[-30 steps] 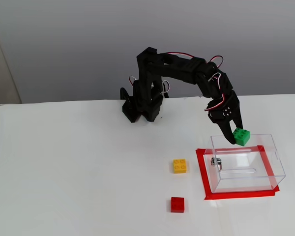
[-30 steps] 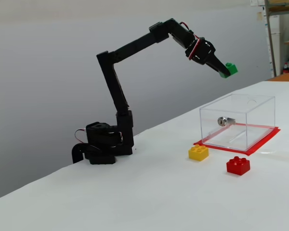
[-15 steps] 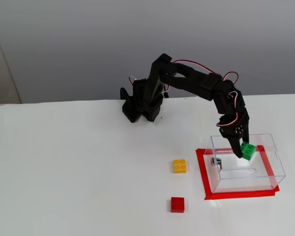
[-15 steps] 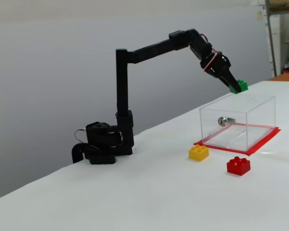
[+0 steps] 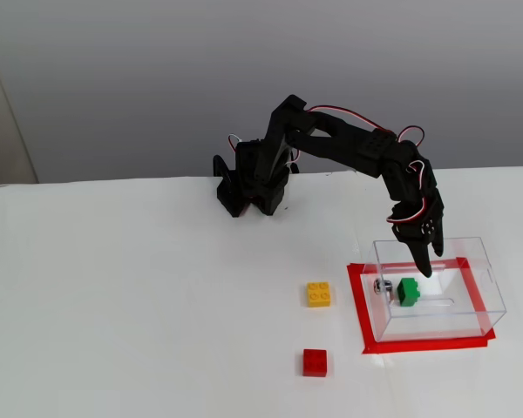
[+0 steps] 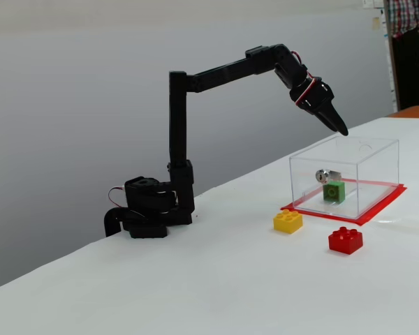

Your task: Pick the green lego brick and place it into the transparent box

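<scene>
**Green brick inside clear box, claw empty above it**

The black two-finger claw (image 5: 425, 266) hangs over the open top of the box, tips pointing down and forward; in the side-on fixed view the claw (image 6: 339, 128) sits just above the box's upper rim, not touching it. It holds nothing. The fingers taper to what looks like one dark point in the side-on fixed view, but the higher fixed view shows a gap between them, so the claw is partly open.

The small bright green square plastic lego brick (image 5: 409, 291) lies inside the clear plastic rectangular box (image 5: 481, 277), towards the left side of the box as the higher fixed view shows it, just beside the small metal fitting (image 5: 383, 286) on that wall. In the side-on fixed view the green brick (image 6: 333, 191) shows through the see-through front wall (image 6: 377, 174), low in the box and just under the metal fitting (image 6: 324, 175). Whether it rests flat on the floor or tilted I cannot tell.

The box stands on a red tape rectangle (image 5: 363, 306) stuck to the white table (image 5: 139, 296).

Outside the box, to its left in the higher fixed view, a yellow plastic brick (image 5: 318, 293) lies near the tape edge; a red plastic brick (image 5: 314, 362) lies nearer the camera, apart from the yellow one. Both sit studs up.

The black arm's base (image 5: 248, 183) stands at the far edge of the table, with red and white wires (image 5: 349, 115) looping along the upper links
</scene>
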Robot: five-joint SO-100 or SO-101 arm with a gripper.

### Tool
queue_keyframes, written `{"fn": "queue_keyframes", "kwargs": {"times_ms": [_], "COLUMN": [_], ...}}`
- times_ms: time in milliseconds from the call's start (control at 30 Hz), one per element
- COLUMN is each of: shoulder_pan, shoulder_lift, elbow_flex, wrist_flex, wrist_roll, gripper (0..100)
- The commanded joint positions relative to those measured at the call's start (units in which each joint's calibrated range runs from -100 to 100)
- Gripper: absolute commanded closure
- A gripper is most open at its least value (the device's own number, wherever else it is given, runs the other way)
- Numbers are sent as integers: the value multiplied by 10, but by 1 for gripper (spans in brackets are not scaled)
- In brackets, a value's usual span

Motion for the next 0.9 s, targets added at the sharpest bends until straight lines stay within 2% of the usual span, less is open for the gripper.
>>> {"fn": "queue_keyframes", "kwargs": {"times_ms": [0, 167, 300, 533, 700, 800, 867], "shoulder_pan": [1, 16, 29, 67, 100, 135, 160], "shoulder_lift": [-7, -14, -29, -85, -157, -197, -225], "elbow_flex": [-22, -25, -27, -18, -18, -18, -18], "wrist_flex": [-6, 1, 2, 5, 48, 65, 68], "wrist_roll": [-1, -1, 3, 0, -1, -1, -1], "gripper": [82, 83, 89, 90, 91, 98, 99]}}
